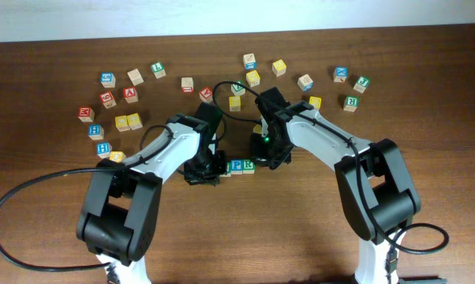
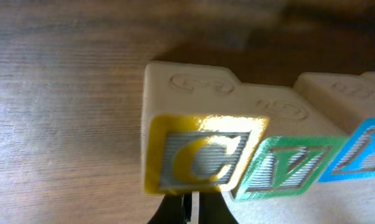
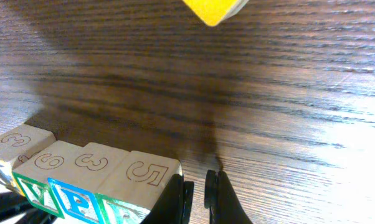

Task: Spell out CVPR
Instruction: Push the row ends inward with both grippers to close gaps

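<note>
Four cubes stand in a touching row. In the left wrist view I read a yellow C cube (image 2: 200,155), a green V cube (image 2: 281,169) and a blue P cube (image 2: 362,152). Overhead, the P cube (image 1: 236,166) and the green R cube (image 1: 248,165) show; C and V are mostly hidden under my left gripper (image 1: 206,170). That left gripper (image 2: 187,210) is shut and empty, right in front of the C cube. My right gripper (image 3: 198,194) is nearly shut and empty, its left finger against the R cube (image 3: 144,180), beside the P cube (image 3: 75,196).
Several loose letter cubes lie scattered across the back of the table, such as a yellow one (image 1: 234,102), a red-lettered one (image 1: 129,94) and a green one (image 1: 350,102). A yellow cube (image 3: 215,9) shows beyond the right gripper. Cables trail off the left.
</note>
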You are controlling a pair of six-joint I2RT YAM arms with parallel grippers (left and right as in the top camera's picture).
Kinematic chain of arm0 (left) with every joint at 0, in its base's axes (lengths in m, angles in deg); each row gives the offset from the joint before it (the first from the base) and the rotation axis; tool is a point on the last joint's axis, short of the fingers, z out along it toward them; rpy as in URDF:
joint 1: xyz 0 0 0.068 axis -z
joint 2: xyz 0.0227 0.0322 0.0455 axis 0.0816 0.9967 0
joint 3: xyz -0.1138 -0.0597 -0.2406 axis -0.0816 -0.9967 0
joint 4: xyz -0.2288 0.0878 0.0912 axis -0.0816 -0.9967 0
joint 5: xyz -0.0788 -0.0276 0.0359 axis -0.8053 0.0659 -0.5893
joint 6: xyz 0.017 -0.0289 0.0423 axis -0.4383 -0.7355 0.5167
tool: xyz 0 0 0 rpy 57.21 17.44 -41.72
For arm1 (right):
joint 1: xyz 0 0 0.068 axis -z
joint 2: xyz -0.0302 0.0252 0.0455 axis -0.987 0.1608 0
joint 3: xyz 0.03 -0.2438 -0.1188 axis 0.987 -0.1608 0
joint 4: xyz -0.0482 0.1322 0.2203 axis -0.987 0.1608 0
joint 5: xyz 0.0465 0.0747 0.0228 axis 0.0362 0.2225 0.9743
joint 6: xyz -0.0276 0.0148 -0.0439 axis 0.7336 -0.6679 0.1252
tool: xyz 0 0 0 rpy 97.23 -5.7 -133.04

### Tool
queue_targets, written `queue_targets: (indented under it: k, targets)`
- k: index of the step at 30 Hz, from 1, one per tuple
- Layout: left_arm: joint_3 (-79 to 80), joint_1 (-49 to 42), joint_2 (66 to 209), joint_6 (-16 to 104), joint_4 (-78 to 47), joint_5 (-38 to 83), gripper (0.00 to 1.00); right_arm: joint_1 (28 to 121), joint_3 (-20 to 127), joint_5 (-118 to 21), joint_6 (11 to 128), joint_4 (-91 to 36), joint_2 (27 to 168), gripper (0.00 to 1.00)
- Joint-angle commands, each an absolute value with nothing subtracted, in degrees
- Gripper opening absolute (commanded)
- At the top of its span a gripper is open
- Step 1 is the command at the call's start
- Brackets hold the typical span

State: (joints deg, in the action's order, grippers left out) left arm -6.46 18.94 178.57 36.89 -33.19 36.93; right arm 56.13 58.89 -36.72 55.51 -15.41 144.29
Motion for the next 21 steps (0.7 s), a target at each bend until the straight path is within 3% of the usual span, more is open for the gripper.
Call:
queue_targets:
  k: [1,17,21]
  targets:
    - [-5.4,19.0,179.1,36.0,-30.7,36.4,0.0,56.4,58.7,-37.2,56.1,-15.0,144.4,0.1]
    - [-1.8,21.3,178.2,36.8,-35.7,39.7,0.0,56.4,58.7,-38.6,57.6,-14.5,144.4,0.13]
    - [-0.4,21.8,177.9,36.9,-37.5,33.4,0.0,56.4,58.7,-38.6,57.6,-14.5,144.4,0.13]
